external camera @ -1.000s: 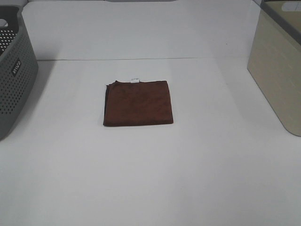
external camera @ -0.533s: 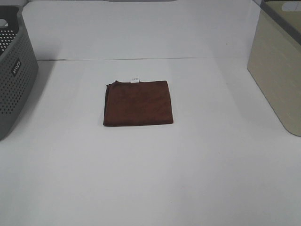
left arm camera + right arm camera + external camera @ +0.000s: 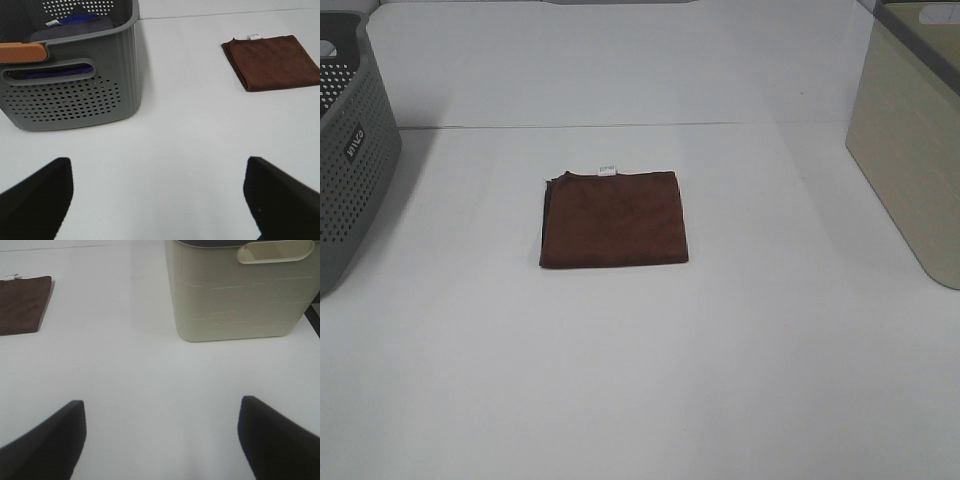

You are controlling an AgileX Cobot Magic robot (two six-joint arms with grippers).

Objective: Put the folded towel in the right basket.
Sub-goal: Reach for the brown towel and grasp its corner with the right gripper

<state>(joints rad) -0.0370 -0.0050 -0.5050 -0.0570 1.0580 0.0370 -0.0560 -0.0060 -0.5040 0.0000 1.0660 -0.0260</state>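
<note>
My left hand [image 3: 159, 200] and right hand [image 3: 161, 440] both gape wide, and only the wrist views show them. The folded towel [image 3: 614, 218] lies in the middle of the worktop [image 3: 740, 360], well apart from the beige basket [image 3: 910, 150] at the right edge.

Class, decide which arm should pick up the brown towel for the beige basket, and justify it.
Right, probably. The towel lies between the baskets, but the beige basket stands near the right gripper; the left gripper sits by the grey basket. Both are open and empty.

Left pincer [image 3: 157, 169] and right pincer [image 3: 161, 406] both stand spread wide.
</note>
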